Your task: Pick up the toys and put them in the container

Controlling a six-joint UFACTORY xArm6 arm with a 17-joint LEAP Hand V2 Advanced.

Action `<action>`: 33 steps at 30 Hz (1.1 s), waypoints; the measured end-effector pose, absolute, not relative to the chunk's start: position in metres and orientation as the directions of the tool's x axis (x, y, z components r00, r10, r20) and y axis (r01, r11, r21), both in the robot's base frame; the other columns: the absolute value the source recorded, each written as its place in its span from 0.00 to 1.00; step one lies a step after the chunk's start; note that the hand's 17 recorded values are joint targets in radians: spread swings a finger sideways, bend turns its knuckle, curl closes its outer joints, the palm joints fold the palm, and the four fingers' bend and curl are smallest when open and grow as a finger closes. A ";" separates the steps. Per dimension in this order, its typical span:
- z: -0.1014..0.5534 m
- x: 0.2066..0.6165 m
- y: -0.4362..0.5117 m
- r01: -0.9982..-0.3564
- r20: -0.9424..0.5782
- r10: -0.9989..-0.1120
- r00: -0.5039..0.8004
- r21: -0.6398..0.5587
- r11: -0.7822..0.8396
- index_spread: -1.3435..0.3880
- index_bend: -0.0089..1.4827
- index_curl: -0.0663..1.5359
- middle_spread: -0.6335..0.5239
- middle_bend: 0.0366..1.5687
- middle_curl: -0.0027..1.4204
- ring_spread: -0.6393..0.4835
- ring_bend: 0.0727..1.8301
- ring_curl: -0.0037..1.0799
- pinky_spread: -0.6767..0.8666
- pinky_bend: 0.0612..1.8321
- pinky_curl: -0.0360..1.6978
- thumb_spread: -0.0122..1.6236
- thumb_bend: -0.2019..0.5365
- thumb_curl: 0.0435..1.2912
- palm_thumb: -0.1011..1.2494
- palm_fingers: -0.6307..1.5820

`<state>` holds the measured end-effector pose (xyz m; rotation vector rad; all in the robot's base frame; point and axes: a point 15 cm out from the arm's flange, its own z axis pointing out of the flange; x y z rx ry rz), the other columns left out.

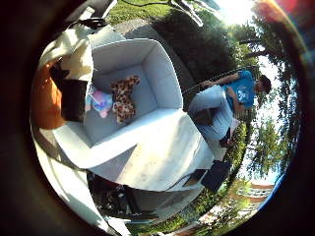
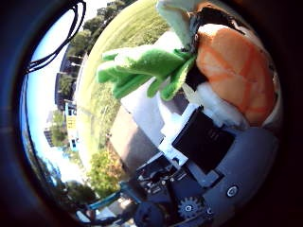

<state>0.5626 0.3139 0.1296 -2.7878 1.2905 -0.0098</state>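
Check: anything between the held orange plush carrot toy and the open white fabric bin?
Nothing visible does. The hand is curled on the orange plush carrot with green felt leaves, and the white fabric bin sits open-topped in view of the palm. Inside, a leopard-print plush and a pastel plush leave bare floor.

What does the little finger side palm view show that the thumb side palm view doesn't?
Only the little finger side view shows the white container, with a spotted plush toy and a pastel plush toy lying inside it.

Only the thumb side view shows the carrot toy's green leaves and the geared parts of the hand.

Both show the orange body of the plush carrot toy held close against the palm, and grass and trees around.
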 end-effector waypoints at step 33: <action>0.178 0.569 0.225 -0.802 -0.019 -0.802 0.597 0.014 -0.597 0.52 0.05 0.24 0.61 0.17 0.25 0.86 0.30 0.29 0.79 0.51 0.27 0.66 0.24 0.33 0.62 0.30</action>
